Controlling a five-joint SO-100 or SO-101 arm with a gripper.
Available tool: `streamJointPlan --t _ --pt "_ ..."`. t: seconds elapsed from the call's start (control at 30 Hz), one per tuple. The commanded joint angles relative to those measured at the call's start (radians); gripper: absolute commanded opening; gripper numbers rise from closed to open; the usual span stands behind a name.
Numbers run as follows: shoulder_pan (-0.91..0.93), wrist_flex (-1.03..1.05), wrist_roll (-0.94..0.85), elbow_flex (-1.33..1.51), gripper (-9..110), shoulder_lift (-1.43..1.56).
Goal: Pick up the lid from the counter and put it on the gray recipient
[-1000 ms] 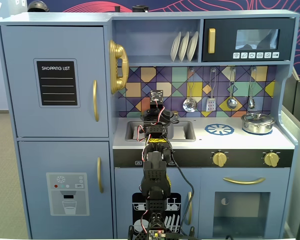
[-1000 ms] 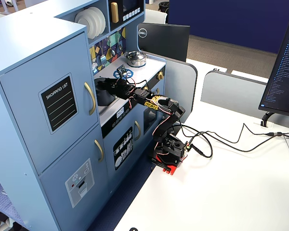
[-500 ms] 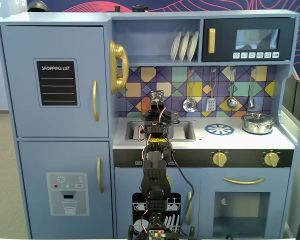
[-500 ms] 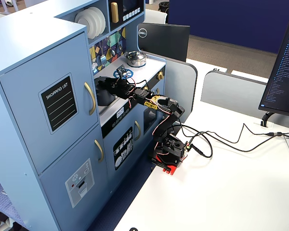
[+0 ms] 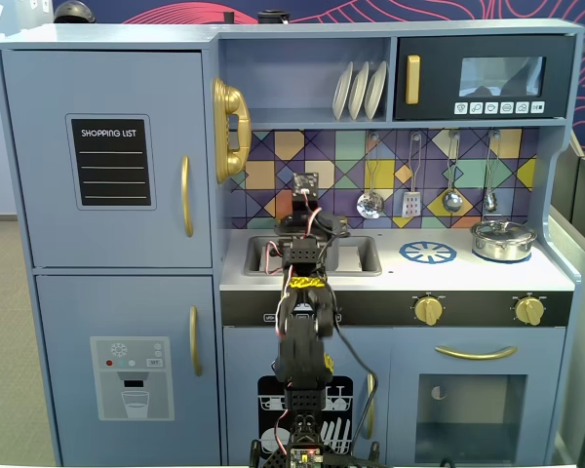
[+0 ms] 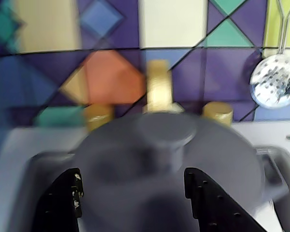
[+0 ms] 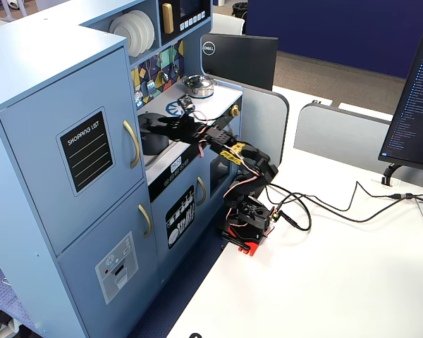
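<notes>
In the wrist view the dark-gray lid [image 6: 222,159] with its round knob [image 6: 166,128] fills the middle. It appears to rest on the gray pot, whose side handle [image 6: 273,169] juts out at the right; the pot's body is hidden under it. My gripper [image 6: 132,176] is open, and its black fingers [image 6: 63,203] stand wide apart over the near part of the lid, short of the knob and not touching it. In both fixed views the arm reaches over the sink [image 5: 356,255] and the gripper [image 7: 151,121] hovers above the dark pot [image 7: 151,144].
A gold faucet [image 6: 158,87] and two gold taps stand just behind the pot against the tiled wall. A slotted spoon [image 6: 274,87] hangs at the right. The shiny silver pot [image 5: 503,239] with its lid sits on the right burner, and a blue burner ring [image 5: 428,253] lies between.
</notes>
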Motion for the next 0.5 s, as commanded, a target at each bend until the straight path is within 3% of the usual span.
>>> streamJointPlan --t 0.0,0.1,0.2,0.47 --pt "0.006 0.399 0.029 -0.138 11 0.233" --pt "0.038 0.703 -0.023 -0.147 0 0.344" --pt "0.020 0.922 0.000 -0.106 0 0.385" --pt "-0.006 0.675 0.084 0.580 0 0.658"
